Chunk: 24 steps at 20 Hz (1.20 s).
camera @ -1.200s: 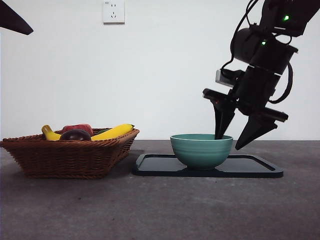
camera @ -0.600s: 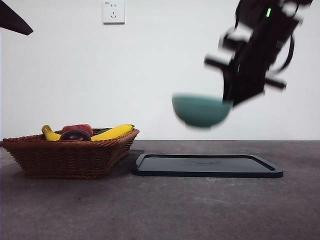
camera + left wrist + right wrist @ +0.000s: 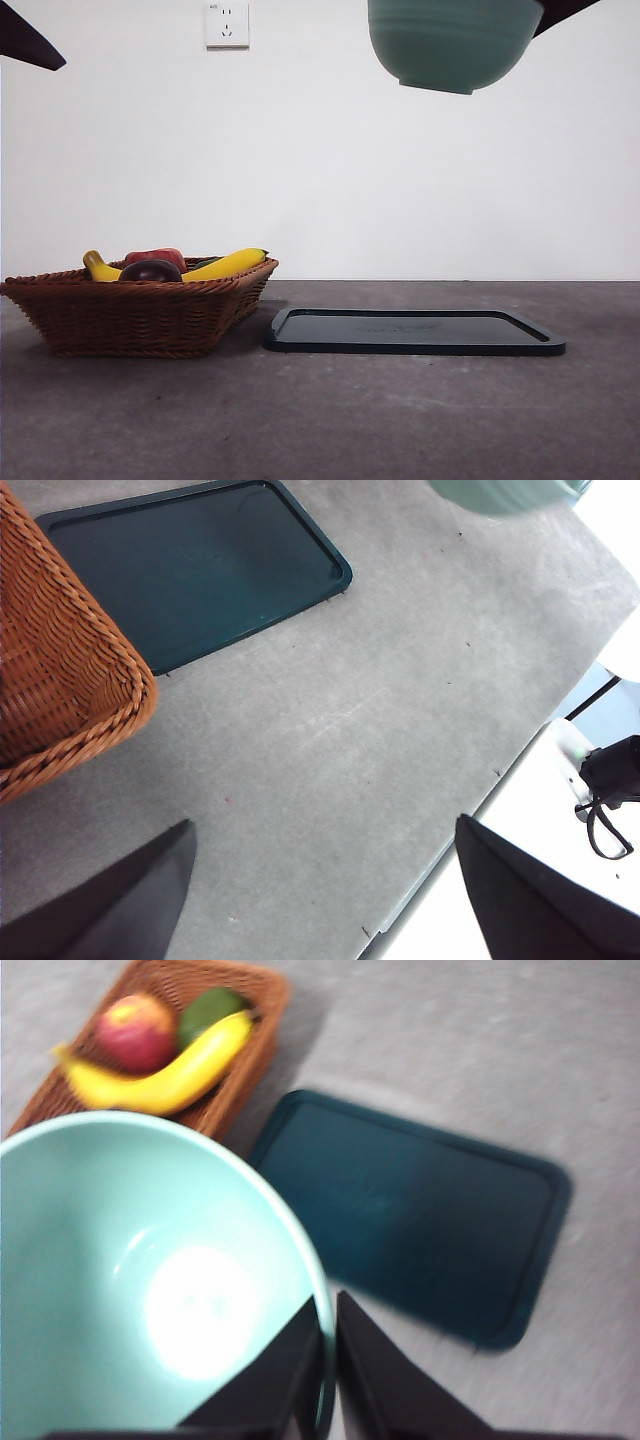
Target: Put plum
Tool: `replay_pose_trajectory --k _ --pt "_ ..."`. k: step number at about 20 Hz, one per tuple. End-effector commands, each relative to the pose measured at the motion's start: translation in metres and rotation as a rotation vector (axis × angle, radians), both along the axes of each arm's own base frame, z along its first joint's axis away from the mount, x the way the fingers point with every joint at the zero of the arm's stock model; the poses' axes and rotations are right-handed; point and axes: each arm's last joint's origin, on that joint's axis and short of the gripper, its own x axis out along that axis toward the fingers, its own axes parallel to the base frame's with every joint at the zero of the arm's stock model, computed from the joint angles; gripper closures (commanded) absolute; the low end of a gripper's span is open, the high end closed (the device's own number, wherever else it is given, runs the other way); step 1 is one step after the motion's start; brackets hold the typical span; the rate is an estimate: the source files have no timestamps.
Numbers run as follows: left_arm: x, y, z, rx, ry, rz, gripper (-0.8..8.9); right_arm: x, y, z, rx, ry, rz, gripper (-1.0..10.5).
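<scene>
We see the right gripper [image 3: 328, 1360] high above the table [image 3: 400, 420], its 2 jaws clenched on the rim of the teal bowl [image 3: 452, 42]; one jaw is inside the bowl, the other outside, w/ the rim pinched between them. In the front view the bowl hangs at the top edge, well above the dark tray [image 3: 415, 333], and the tray has nothing on it. In the right wrist view the bowl looks empty inside.

The plum [image 3: 151, 270] is not near these jaws. It lies in the wicker basket [image 3: 140, 310], well apart from the bowl, at the front between the 2 visible ends of the yellow banana [image 3: 225, 264] and just before the red fruit [image 3: 155, 257]. In the right wrist view we cannot see the plum, the bowl hides that part of the basket; a green fruit [image 3: 211, 1010] shows beside the red one.

The left gripper [image 3: 325, 880] hovers over bare table, jaws released & wide apart, nothing between them. The basket corner and the tray are beyond its jaws, not touching.
</scene>
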Motion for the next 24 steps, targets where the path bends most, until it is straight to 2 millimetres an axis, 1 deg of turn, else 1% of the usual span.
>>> replay_pose_trajectory --k 1,2,4,8,11,13,17,20,24 --pt "0.001 -0.001 0.004 -0.004 -0.02 -0.016 4.09 -0.01 0.007 -0.014 -0.012 0.021 0.046 9.4" --pt "0.001 -0.001 0.004 -0.004 -0.02 -0.016 4.09 -0.014 0.01 -0.025 -0.019 0.039 0.063 9.4" --pt "0.001 -0.001 0.004 -0.004 -0.02 -0.016 4.09 -0.017 0.017 -0.048 -0.027 0.084 0.082 9.4" --pt "0.001 -0.001 0.004 -0.004 -0.02 -0.016 4.09 -0.02 0.031 -0.092 -0.005 0.122 0.104 9.4" --pt "0.001 -0.001 0.004 -0.004 -0.02 -0.015 4.09 -0.021 0.039 -0.119 -0.02 0.17 0.111 9.4" --pt "0.001 -0.001 0.004 -0.004 -0.02 -0.016 4.09 -0.018 0.046 -0.135 -0.07 0.191 0.105 9.4" --pt "0.001 -0.001 0.004 -0.004 -0.02 -0.016 4.09 -0.008 0.06 -0.156 -0.121 0.219 0.109 9.4" --pt "0.001 -0.001 0.004 -0.004 -0.02 -0.016 4.09 -0.003 0.065 -0.17 -0.151 0.259 0.111 9.4" --pt "0.001 -0.001 0.004 -0.004 -0.02 -0.016 4.09 0.0 0.067 -0.178 -0.171 0.263 0.099 9.4"
